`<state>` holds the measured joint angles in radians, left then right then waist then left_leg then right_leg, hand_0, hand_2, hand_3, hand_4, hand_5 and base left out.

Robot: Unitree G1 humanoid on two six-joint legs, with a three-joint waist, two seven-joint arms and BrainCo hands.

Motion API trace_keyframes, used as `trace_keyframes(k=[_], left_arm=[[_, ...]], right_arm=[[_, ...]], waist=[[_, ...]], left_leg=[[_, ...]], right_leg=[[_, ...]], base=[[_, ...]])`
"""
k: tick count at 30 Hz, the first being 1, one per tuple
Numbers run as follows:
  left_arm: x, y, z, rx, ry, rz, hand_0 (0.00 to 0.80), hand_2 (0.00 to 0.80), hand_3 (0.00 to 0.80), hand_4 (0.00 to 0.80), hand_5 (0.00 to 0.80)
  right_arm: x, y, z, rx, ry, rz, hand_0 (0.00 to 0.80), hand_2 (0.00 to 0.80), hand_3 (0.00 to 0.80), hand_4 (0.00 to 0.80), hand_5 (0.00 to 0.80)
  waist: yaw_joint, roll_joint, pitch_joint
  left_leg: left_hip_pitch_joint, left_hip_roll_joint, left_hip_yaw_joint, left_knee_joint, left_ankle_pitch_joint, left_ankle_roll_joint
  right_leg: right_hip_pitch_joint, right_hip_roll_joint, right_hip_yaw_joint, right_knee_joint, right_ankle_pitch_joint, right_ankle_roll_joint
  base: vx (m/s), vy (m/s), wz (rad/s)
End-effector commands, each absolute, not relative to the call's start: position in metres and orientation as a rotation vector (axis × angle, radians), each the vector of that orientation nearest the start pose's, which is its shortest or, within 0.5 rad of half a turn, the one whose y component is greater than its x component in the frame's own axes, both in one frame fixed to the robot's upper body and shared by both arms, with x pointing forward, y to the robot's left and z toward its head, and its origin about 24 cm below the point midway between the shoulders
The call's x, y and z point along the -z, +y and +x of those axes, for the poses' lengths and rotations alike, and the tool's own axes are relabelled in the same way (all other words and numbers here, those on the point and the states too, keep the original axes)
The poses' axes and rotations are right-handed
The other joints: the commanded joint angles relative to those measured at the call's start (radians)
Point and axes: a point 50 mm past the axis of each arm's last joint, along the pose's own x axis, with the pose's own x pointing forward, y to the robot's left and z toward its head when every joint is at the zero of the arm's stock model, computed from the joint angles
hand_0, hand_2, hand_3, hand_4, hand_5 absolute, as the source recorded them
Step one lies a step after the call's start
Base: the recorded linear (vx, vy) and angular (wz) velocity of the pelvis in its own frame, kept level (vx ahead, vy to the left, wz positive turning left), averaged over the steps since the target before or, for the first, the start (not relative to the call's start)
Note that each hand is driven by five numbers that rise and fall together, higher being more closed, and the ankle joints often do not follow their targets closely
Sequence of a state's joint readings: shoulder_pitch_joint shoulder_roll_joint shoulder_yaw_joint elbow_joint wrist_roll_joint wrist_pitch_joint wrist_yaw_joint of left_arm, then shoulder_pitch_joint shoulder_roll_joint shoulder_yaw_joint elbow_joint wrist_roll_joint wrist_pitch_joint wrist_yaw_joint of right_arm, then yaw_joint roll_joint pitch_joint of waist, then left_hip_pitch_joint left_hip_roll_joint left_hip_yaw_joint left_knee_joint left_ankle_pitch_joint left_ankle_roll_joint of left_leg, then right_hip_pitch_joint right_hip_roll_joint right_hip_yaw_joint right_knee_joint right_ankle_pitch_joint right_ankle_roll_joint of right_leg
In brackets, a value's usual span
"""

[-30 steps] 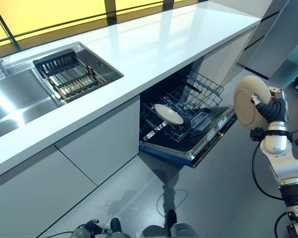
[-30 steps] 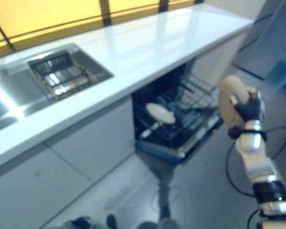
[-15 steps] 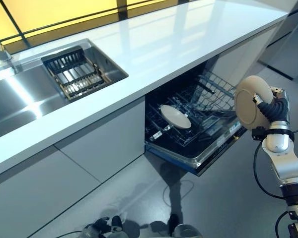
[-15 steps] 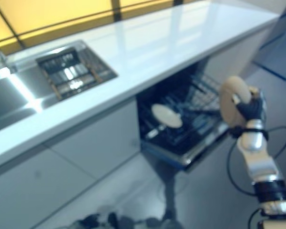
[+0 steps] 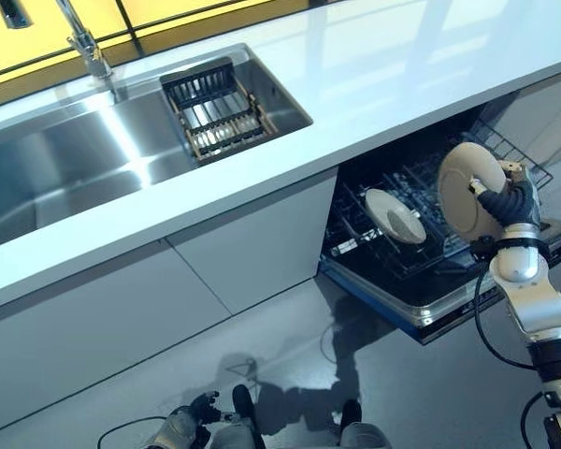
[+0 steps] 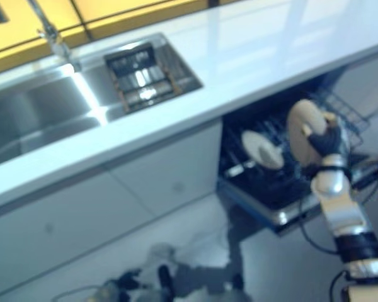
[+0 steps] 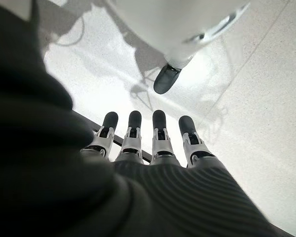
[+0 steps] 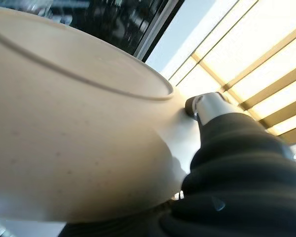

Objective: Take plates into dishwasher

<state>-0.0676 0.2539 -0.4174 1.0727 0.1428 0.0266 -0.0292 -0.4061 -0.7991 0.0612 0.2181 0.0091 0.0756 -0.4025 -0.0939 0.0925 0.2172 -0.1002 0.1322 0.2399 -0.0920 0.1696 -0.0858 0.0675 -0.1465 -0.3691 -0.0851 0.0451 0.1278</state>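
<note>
Left eye view: right hand (image 5: 510, 201) holds a cream plate (image 5: 467, 185) upright on edge, bottom side facing the camera, above the open dishwasher (image 5: 430, 243). Right wrist view confirms the grip: thumb (image 8: 207, 106) pressed on the plate's underside near the foot ring, rim pinched against the hand; the other fingers are hidden behind the plate. The plate is in the air, just beside the pulled-out lower rack (image 5: 393, 248), not touching it.

A second plate (image 5: 395, 215), white, already sits tilted in that rack, left of the held one and apart from it. The dishwasher door (image 5: 449, 313) is folded down flat, the rack resting over it. Wire tines of the rack show behind the held plate, near the right edge of the view.

The white counter (image 5: 374, 84) runs above the dishwasher. A steel sink (image 5: 84, 168) is set into it on the left, with a faucet (image 5: 79, 37) at its back edge and a dark slatted drying rack (image 5: 215, 108) at the sink's right end. Grey cabinet fronts (image 5: 168, 290) run below the counter, left of the dishwasher.

Left hand (image 7: 148, 143) appears in the left wrist view: fingers straight and side by side, holding nothing, over the grey floor (image 7: 266, 108). In the left eye view it hangs low at the bottom edge, well apart from the dishwasher.
</note>
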Motion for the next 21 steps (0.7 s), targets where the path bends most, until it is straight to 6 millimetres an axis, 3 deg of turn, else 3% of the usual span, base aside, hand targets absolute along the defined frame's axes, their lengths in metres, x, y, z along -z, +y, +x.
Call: trace_keyframes(k=[1,9,12,21], left_arm=[[0.14,0.214,0.157,0.313,1.019,0.634,0.0,0.0,0.0,0.0,0.0],[0.141,0.216,0.154,0.312,1.023,0.625,0.0,0.0,0.0,0.0,0.0],[0.14,0.217,0.155,0.312,1.022,0.627,0.0,0.0,0.0,0.0,0.0],[0.138,0.223,0.155,0.298,1.017,0.624,0.0,0.0,0.0,0.0,0.0]], right_arm=[[-0.235,-0.287,0.321,0.52,-0.476,-0.803,0.8,0.8,0.8,0.8,0.8],[-0.242,-0.297,0.322,0.576,-0.458,-0.873,0.8,0.8,0.8,0.8,0.8],[-0.246,-0.3,0.321,0.592,-0.456,-0.914,0.8,0.8,0.8,0.8,0.8],[-0.255,-0.314,0.317,0.652,-0.437,-1.012,0.8,0.8,0.8,0.8,0.8]], waist=[[0.009,-0.075,0.032],[0.015,-0.066,0.038],[0.016,-0.065,0.044],[0.014,-0.056,0.072]], left_leg=[[0.252,0.006,0.1,0.011,-0.166,-0.043],[0.241,0.001,0.113,0.005,-0.172,-0.043],[0.234,0.0,0.111,0.005,-0.172,-0.041],[0.223,-0.002,0.101,0.005,-0.18,-0.04]], right_leg=[[-0.141,-0.012,0.028,0.023,0.077,-0.013],[-0.145,-0.016,0.017,0.018,0.077,-0.011],[-0.151,-0.018,0.022,0.026,0.072,-0.012],[-0.189,-0.027,0.035,0.054,0.067,-0.012]], base=[[0.013,0.024,0.21],[0.017,0.013,0.24],[0.029,0.0,0.79],[0.016,-0.003,0.03]])
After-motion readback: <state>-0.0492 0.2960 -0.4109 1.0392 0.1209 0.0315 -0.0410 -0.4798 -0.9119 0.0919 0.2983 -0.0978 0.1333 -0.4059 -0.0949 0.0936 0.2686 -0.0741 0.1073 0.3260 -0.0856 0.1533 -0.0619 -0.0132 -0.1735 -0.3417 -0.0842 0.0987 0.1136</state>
